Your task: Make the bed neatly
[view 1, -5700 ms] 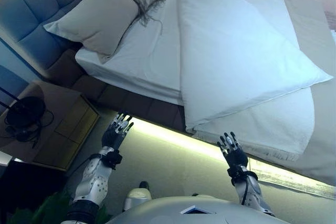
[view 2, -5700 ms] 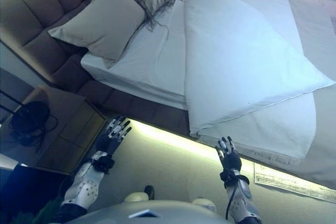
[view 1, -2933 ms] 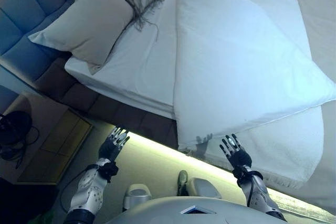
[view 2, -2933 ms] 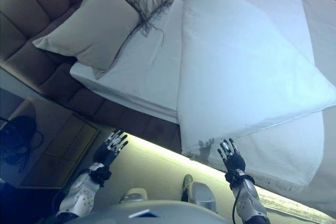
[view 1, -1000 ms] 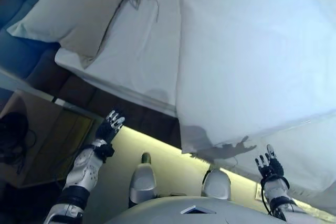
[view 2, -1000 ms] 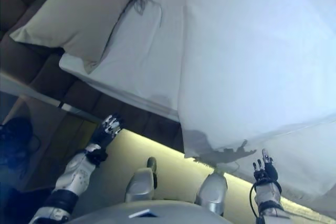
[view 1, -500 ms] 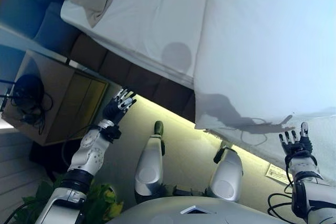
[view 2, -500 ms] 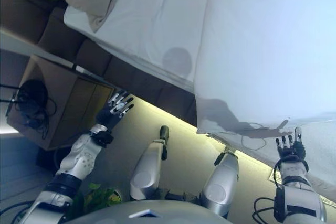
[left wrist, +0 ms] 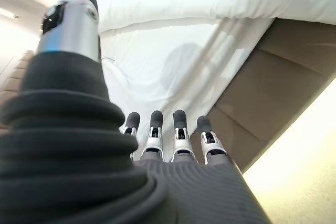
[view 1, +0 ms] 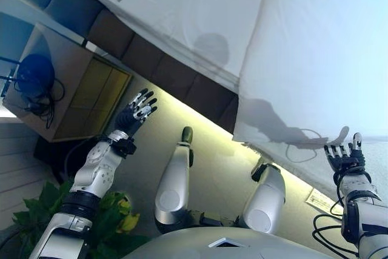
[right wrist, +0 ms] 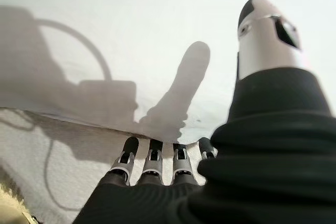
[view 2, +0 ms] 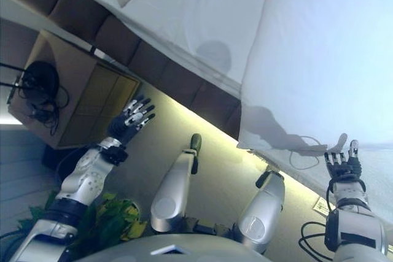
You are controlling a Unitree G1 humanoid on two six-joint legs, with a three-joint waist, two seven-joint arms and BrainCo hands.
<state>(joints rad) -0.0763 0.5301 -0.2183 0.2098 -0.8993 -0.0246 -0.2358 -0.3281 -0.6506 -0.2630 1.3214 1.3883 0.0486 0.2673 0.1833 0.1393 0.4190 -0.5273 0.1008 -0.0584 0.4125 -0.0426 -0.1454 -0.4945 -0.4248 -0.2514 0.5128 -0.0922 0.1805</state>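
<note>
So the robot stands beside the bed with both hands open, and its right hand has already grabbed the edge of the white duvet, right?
Not quite. The right hand has grabbed nothing: the right wrist view shows its fingers straight and short of the duvet edge. The rest holds: the robot stands beside the bed, and the left hand is open too.

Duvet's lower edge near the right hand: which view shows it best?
Right wrist view: the duvet edge runs close past the open right hand. Both eye views show it smaller. Left wrist view catches only the duvet's bulk.
</note>
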